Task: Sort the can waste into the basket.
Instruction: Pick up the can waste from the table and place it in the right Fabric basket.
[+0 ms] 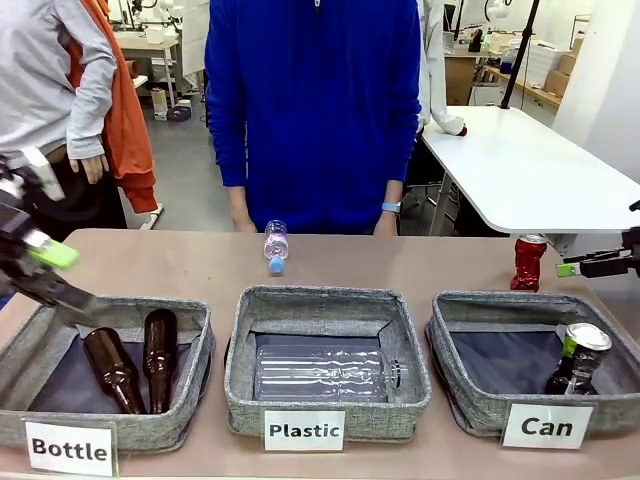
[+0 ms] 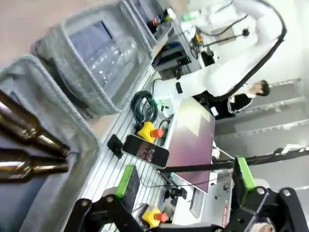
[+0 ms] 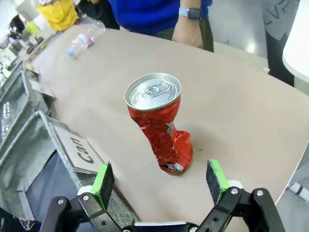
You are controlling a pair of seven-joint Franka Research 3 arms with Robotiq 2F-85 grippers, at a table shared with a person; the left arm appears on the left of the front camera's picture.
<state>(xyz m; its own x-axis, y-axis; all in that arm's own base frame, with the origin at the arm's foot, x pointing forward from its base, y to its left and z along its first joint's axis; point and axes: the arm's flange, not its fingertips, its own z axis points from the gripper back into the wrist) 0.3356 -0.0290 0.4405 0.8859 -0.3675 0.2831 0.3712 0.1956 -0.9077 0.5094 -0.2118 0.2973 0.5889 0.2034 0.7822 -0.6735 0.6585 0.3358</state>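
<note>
Pincer (image 3: 160,180) of right arm spread wide, empty; red can (image 3: 159,125) upright just ahead, not touching.

The dented red metal can (image 3: 161,133) is glossy. The grey rectangular fabric basket (image 1: 465,405) looks coarse-woven; the tan tabletop (image 1: 180,265) is smooth and matt.

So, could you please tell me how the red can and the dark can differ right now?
Colour: the red can is shiny red, while the dark can is nearly black.
Place: the red can is on the table behind the Can basket; the dark can is already inside it.
Pose: the red can stands upright, its body crumpled; the dark can leans tilted in a corner.
Both have silver tops.
</note>
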